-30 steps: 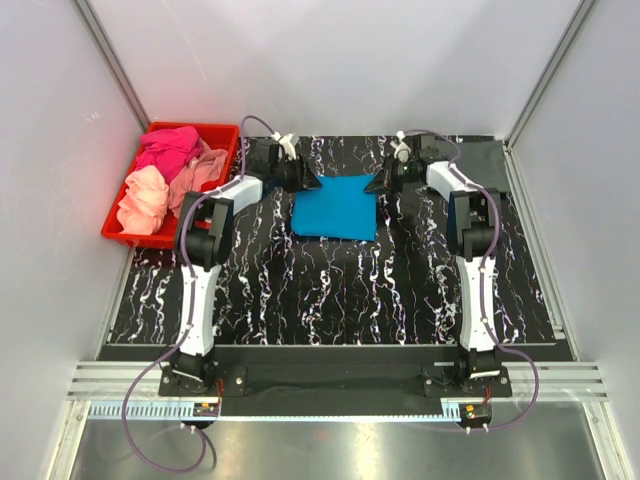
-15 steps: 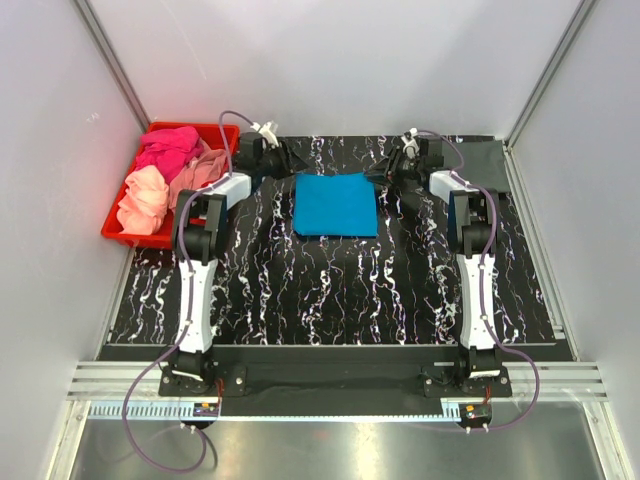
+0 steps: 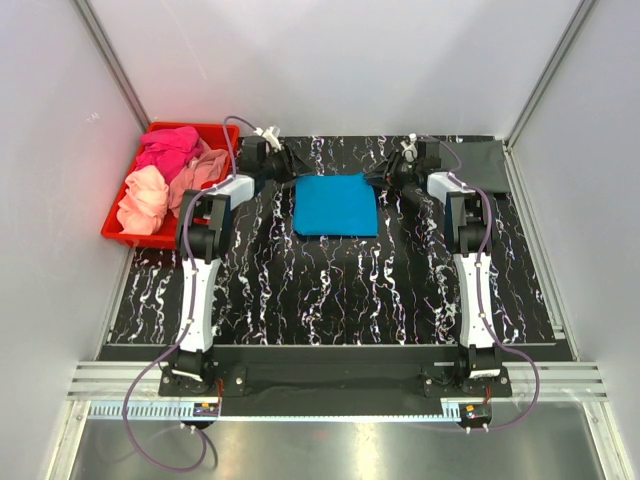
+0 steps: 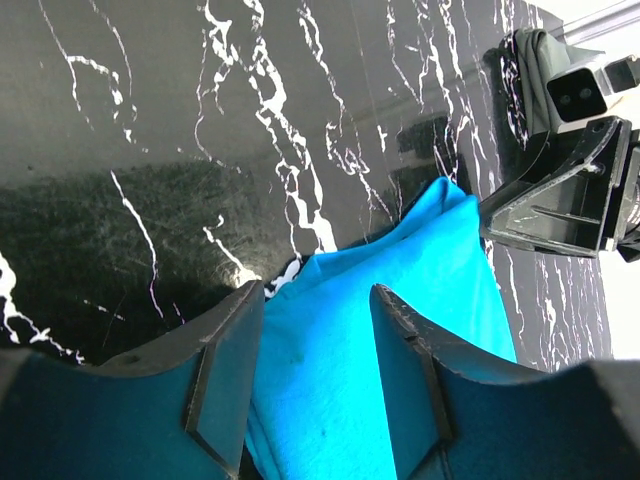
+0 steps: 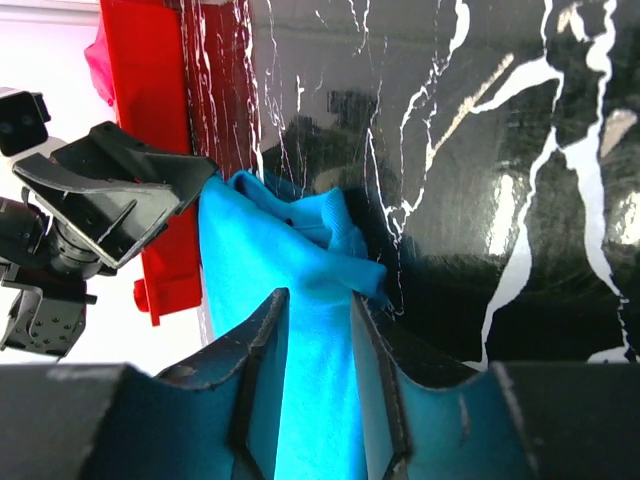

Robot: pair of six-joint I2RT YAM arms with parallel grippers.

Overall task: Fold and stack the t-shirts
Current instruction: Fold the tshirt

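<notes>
With the left hand (image 4: pixel 317 292) parted wide and the right hand (image 5: pixel 318 298) parted narrowly over the far corners of the one folded blue t-shirt (image 3: pixel 335 205) lying far-centre on the bench (image 3: pixel 330 290), a snagging finger could drag its fold open, while roughly three crumpled pink and peach t-shirts (image 3: pixel 165 160) sit in the one red bin (image 3: pixel 125 238)

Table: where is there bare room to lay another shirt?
The near stretch between the left arm and right arm, in front of the blue shirt, is bare. The far edge is crowded; the red bin is full.
</notes>
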